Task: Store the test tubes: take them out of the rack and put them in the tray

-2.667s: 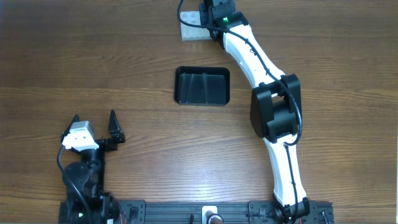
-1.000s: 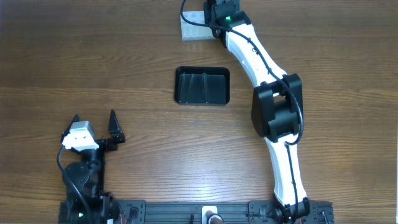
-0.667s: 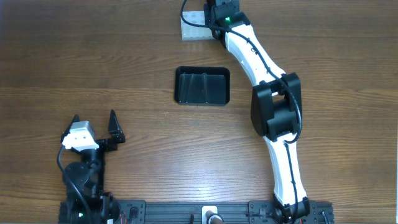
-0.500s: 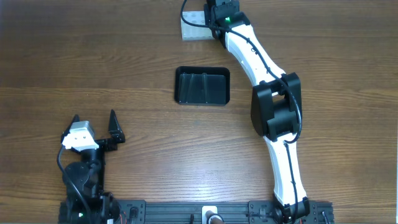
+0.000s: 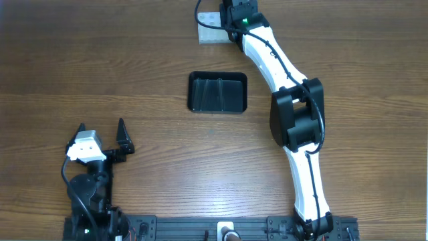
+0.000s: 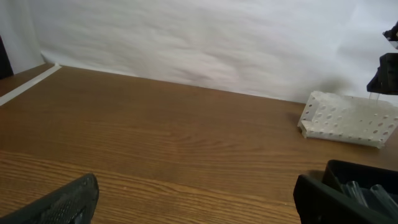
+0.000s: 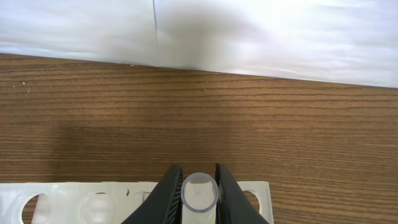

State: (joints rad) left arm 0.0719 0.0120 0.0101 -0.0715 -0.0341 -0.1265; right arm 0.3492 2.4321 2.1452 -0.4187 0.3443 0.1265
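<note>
tube upright in the rack's end hole, right gripper clamped round its mouth

the right gripper (image 7: 199, 186) is over the end of the white perforated plastic rack (image 7: 81, 202) that lies toward the right arm's side. its two black fingers are nearly closed, pressed on either side of a clear glass test tube (image 7: 199, 191), with the tube's open round mouth seen straight down between them. so the tube's long axis is vertical, at a slant to the gripper's own approach. its lower part appears to sit in the rack's hole, so the pull should go straight up along that axis; any sideways drag would likely tip the light rack (image 5: 208, 30).

on the brown wooden table (image 5: 134, 67), the black rectangular plastic tray (image 5: 190, 94) lies apart from the rack, on the side toward the arms' bases. the carry therefore runs back toward the right arm. a few clear tubes (image 6: 367, 190) already lie flat in the tray, so the held one will probably need to be turned from upright to lying.

the left gripper (image 5: 101, 126) rests near its own base, fingers spread wide and empty, well apart from both rack and tray. the right arm is plainly the nearer one.
</note>
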